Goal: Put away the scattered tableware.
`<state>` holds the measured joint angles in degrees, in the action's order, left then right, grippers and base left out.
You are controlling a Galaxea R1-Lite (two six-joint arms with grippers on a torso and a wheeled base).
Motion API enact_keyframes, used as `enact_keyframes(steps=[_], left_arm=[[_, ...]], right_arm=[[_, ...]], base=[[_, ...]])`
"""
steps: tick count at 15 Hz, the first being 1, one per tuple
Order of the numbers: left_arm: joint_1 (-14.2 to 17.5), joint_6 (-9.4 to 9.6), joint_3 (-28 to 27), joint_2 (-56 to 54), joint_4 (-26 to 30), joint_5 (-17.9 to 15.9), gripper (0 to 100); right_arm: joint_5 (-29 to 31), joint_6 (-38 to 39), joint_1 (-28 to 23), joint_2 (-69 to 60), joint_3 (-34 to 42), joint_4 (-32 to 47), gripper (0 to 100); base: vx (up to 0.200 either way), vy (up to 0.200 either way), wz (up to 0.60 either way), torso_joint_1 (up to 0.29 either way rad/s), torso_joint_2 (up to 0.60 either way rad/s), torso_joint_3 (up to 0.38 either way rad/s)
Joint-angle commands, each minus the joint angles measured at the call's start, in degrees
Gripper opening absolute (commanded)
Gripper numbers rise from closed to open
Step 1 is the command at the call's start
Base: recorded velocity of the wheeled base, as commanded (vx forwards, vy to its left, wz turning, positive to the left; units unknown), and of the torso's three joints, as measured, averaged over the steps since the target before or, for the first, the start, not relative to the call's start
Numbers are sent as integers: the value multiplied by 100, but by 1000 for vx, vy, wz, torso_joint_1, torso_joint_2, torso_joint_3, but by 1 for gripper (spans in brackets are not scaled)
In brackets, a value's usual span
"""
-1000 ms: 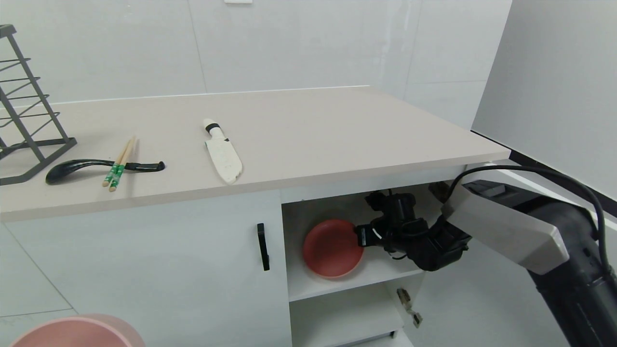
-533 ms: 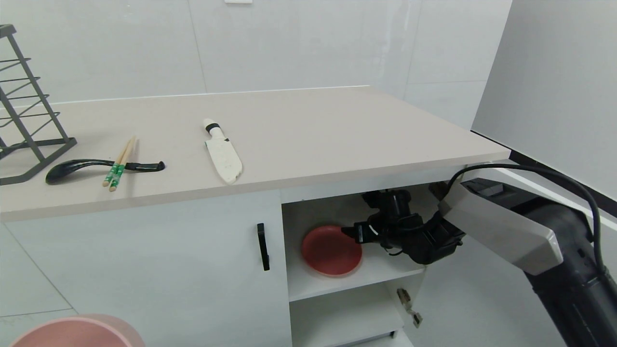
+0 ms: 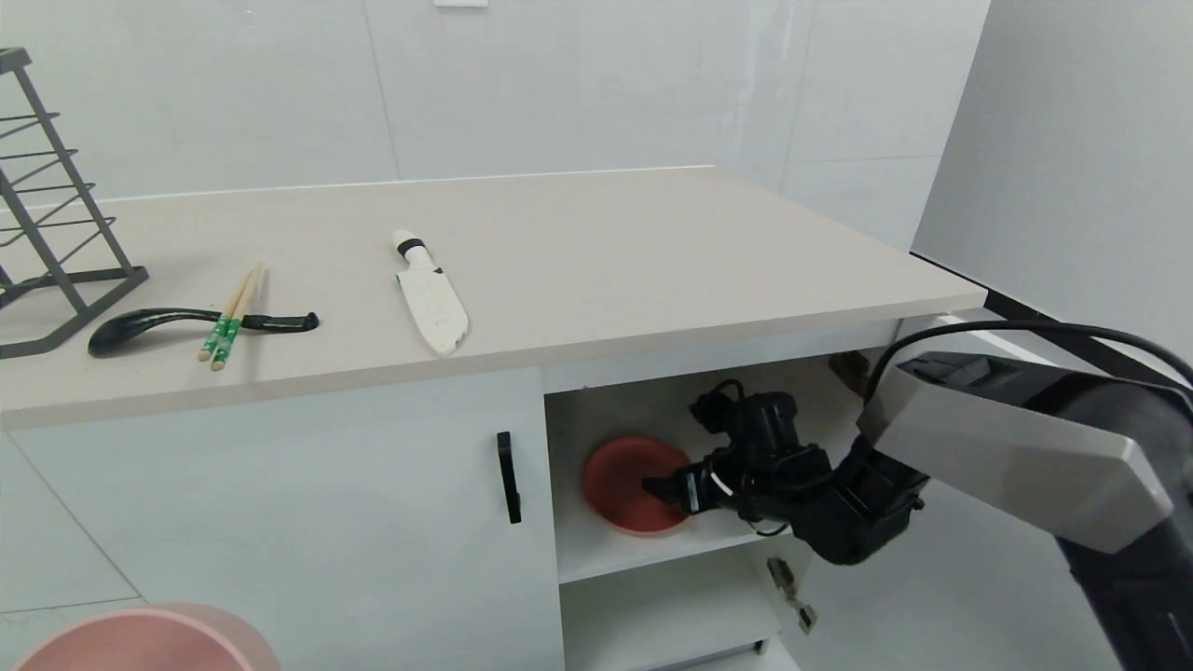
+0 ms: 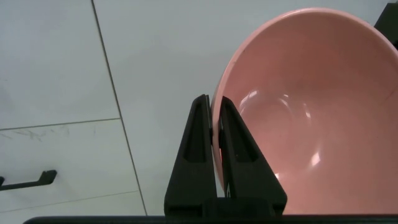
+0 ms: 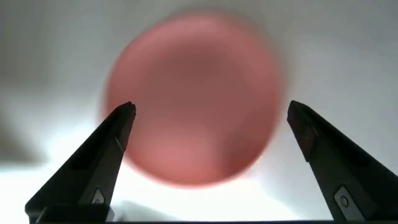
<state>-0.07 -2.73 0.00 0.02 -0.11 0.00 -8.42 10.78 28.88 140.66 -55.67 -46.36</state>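
A red plate [image 3: 623, 477] lies flat on the upper shelf of the open cabinet [image 3: 652, 550]. My right gripper [image 3: 660, 487] hovers at the plate's right side inside the cabinet. In the right wrist view the red plate [image 5: 193, 99] lies beyond the right gripper [image 5: 211, 112], which is open with nothing between its widely spread fingers. My left gripper [image 4: 213, 109] is shut on the rim of a pink bowl [image 4: 298, 112]. That pink bowl [image 3: 140, 643] is low at the left, in front of the cabinet.
On the counter [image 3: 606, 242] lie a cream knife [image 3: 431, 296], chopsticks [image 3: 230, 317] and a black spoon [image 3: 186, 321], with a dark wire rack [image 3: 47, 214] at the far left. The left cabinet door with its black handle [image 3: 504, 477] is closed.
The right gripper lowered the red plate from a tilted hold to flat on the shelf, let go of it and opened. The left arm with the bowl stayed put.
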Motion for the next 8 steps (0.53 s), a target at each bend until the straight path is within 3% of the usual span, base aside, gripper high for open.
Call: enact_keyframes(steps=[1, 5, 7, 8], left_arm=[[-1, -8, 0, -2, 2, -18, 0], [-1, 45, 0, -2, 2, -26, 0], [-1, 273, 0, -2, 20, -158, 0], [-1, 282, 0, -2, 20, -299, 0]], right_arm=[[-1, 30, 918, -1365, 1946, -629, 100], [254, 47, 1603, -1901, 3353, -1297, 100], [403, 118, 2008, -2077, 3827, -1648, 100], [464, 250, 2175, -2200, 3950, -1701, 100]], base=[[0, 0, 0, 0, 0, 0], [0, 0, 0, 0, 0, 0], [0, 0, 0, 0, 0, 0], [0, 0, 0, 0, 0, 0]])
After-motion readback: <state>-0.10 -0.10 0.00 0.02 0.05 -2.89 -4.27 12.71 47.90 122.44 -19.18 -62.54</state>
